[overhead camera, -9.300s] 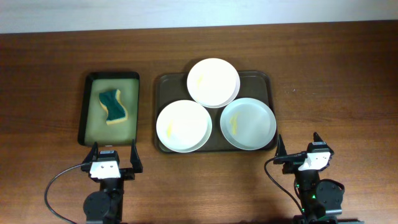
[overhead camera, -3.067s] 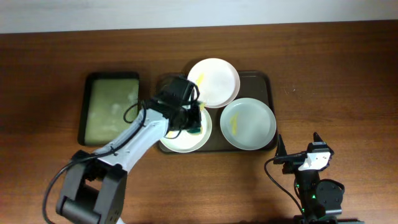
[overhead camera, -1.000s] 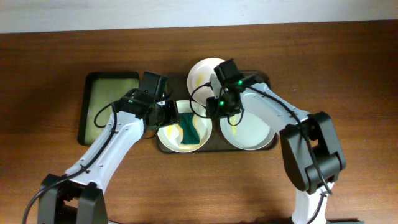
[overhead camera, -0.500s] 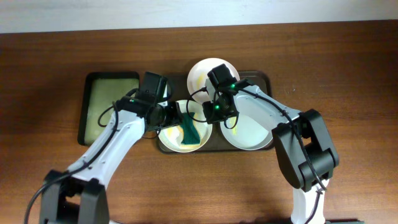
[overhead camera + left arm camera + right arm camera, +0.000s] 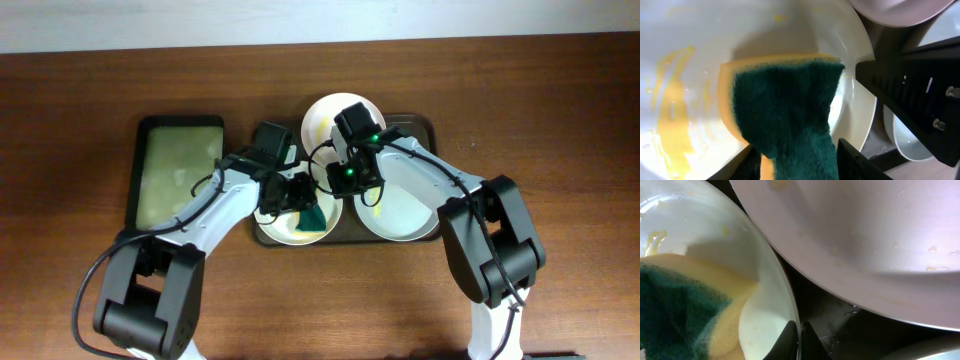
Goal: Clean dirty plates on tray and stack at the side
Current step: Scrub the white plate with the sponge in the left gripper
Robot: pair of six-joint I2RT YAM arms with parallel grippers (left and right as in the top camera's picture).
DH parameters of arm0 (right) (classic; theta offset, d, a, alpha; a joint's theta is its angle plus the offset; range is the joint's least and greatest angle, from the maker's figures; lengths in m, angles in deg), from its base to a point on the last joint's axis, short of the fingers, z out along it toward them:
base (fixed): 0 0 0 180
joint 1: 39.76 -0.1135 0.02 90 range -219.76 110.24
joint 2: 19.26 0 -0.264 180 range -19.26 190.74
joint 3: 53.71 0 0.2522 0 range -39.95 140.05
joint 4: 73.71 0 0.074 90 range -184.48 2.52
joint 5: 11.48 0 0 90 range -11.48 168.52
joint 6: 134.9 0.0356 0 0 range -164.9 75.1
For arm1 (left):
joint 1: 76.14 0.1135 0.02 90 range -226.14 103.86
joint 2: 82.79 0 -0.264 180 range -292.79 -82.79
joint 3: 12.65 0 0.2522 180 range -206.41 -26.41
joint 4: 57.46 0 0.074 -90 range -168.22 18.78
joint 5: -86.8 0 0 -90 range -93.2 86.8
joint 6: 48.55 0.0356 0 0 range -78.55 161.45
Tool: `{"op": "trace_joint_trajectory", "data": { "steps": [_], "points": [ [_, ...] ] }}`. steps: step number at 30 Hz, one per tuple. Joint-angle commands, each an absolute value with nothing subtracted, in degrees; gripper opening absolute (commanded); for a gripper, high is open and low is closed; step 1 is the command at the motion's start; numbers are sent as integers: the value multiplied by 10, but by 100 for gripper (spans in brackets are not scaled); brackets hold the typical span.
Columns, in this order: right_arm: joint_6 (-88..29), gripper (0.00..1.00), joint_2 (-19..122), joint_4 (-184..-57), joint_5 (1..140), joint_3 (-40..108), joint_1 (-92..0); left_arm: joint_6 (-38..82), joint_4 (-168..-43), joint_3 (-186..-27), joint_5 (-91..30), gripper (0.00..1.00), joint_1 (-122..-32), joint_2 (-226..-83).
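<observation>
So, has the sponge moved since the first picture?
Yes. The sponge went right, out of the green tray, and now lies on the near-left plate, gripped by the left tool.

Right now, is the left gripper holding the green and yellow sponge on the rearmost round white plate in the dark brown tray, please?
Only the plate is wrong: the left gripper holds the green and yellow sponge on the front-left plate in the tray, as the overhead view shows.
</observation>
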State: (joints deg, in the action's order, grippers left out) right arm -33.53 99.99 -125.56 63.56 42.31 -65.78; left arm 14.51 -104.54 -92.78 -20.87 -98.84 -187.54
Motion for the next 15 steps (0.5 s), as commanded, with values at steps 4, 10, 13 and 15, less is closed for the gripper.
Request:
{"op": "trace_joint_trajectory", "data": {
  "steps": [4,10,13,15],
  "points": [
    [-339,5,1005,-1255,642,424,-660,137,-1043,-930,-175,41,-997,-1920],
    [-339,6,1005,-1256,642,424,-660,137,-1050,-934,-135,2,-986,-1920],
    [-339,5,1005,-1256,642,424,-660,140,-1092,-941,-46,0,-951,-1920],
    [-339,5,1005,-1256,642,424,-660,142,-1115,-941,36,0,-929,-1920]
  ]
}}
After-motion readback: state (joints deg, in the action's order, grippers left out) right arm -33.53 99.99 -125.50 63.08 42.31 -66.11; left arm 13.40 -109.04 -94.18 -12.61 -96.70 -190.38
